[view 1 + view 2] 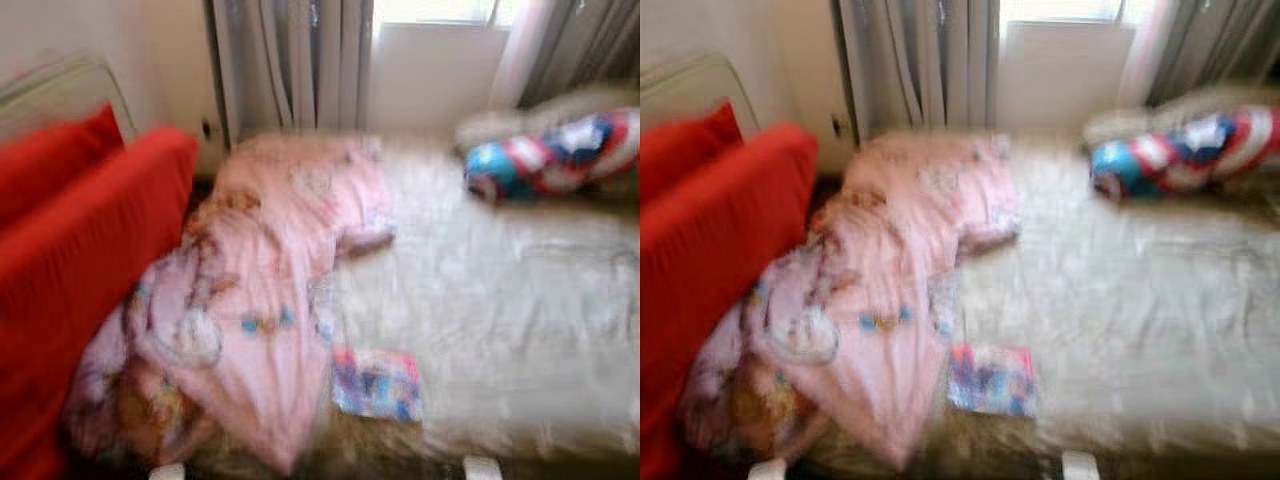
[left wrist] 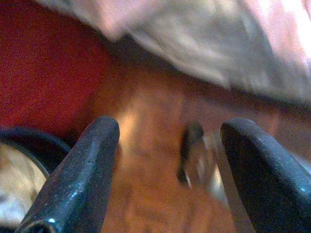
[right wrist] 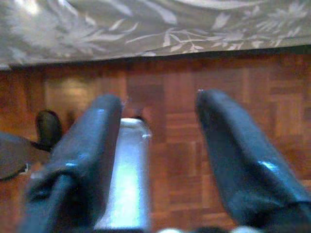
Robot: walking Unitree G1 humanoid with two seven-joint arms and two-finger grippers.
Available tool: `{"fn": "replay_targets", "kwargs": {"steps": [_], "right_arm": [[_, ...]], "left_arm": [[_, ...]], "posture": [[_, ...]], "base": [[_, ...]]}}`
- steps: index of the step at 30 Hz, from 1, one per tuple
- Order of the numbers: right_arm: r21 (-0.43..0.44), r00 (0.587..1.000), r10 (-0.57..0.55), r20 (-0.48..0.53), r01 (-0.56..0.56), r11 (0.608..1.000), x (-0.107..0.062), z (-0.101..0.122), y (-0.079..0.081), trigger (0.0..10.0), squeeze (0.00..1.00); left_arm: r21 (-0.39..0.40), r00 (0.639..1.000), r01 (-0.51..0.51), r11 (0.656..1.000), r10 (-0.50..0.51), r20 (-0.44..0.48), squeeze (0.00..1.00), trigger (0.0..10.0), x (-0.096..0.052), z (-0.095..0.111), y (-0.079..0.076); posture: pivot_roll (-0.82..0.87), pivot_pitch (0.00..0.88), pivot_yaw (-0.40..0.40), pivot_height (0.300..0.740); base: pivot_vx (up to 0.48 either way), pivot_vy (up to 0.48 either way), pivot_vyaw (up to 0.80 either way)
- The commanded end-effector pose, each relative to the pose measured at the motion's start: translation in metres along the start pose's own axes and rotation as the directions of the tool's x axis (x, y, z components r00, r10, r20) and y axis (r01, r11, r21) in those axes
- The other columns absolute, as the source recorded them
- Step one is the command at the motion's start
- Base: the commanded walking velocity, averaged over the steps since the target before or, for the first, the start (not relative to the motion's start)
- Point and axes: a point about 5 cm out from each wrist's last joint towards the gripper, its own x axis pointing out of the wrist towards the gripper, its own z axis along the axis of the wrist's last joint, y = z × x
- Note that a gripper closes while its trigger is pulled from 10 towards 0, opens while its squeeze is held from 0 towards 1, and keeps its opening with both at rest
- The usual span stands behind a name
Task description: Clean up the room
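A crumpled pink printed blanket [image 1: 255, 300] lies over the left part of a bed with a pale sheet [image 1: 500, 300]. A small colourful cloth or booklet [image 1: 377, 383] sits near the bed's front edge. A red, white and blue bolster pillow [image 1: 555, 152] rests at the far right of the bed. Both arms hang low beside the bed. My left gripper [image 2: 167, 179] is open above the wooden floor. My right gripper [image 3: 158, 160] is open too, above parquet floor, with nothing between its fingers. The head views are blurred.
Red cushions [image 1: 70, 260] stand at the left against a wall. Grey curtains [image 1: 290, 60] and a window are behind the bed. In the right wrist view the sheet's edge [image 3: 146, 29] hangs down to the floor, and a metal tube [image 3: 127, 184] runs along below the gripper.
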Motion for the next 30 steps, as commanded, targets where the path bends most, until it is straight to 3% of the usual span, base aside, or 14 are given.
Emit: {"fn": "replay_targets", "kwargs": {"steps": [1, 5, 12, 18, 25, 30], "right_arm": [[0.000, 0.999, -0.033, -0.007, 0.033, 0.999, -0.002, -0.004, -0.013, 10.0, 0.00], [-0.003, 0.999, -0.037, -0.006, 0.037, 0.999, -0.002, -0.004, -0.015, 10.0, 0.00], [0.011, 1.000, -0.028, 0.001, 0.028, 1.000, -0.002, -0.004, -0.008, 10.0, 0.00], [0.021, 0.999, -0.033, -0.001, 0.033, 0.999, -0.001, -0.005, -0.004, 10.0, 0.00], [0.033, 0.999, -0.046, -0.018, 0.047, 0.998, -0.002, -0.009, -0.006, 10.0, 0.00], [0.031, 0.999, -0.048, -0.020, 0.048, 0.998, -0.003, -0.009, -0.008, 10.0, 0.00]], "left_arm": [[-0.015, 0.999, 0.027, 1.000, -0.026, 0.043, 0.00, 10.0, 0.003, 0.010, -0.008], [-0.014, 0.997, 0.043, 0.999, -0.042, 0.057, 0.00, 10.0, 0.003, 0.013, -0.007], [0.002, 1.000, 0.023, 1.000, -0.023, 0.002, 0.00, 10.0, 0.001, 0.004, 0.004], [0.002, 0.999, 0.026, 1.000, -0.026, -0.027, 0.00, 10.0, 0.000, -0.003, 0.003], [0.017, 0.998, 0.024, 1.000, -0.023, -0.055, 0.00, 10.0, -0.002, -0.009, 0.005], [0.004, 0.998, 0.024, 1.000, -0.024, -0.060, 0.00, 10.0, -0.001, -0.008, 0.005]], "posture": [[0.03, 0.000, -0.008, 0.740], [0.05, 0.000, 0.001, 0.740], [0.02, 0.000, 0.010, 0.740], [0.00, 0.000, 0.033, 0.740], [-0.01, 0.000, 0.029, 0.740], [-0.01, 0.000, 0.020, 0.740]], "base": [[0.000, 0.000, 0.00], [0.000, 0.000, 0.00], [0.000, 0.000, 0.00], [0.000, 0.000, 0.00], [0.000, -0.480, 0.00], [0.000, 0.000, 0.00]]}}
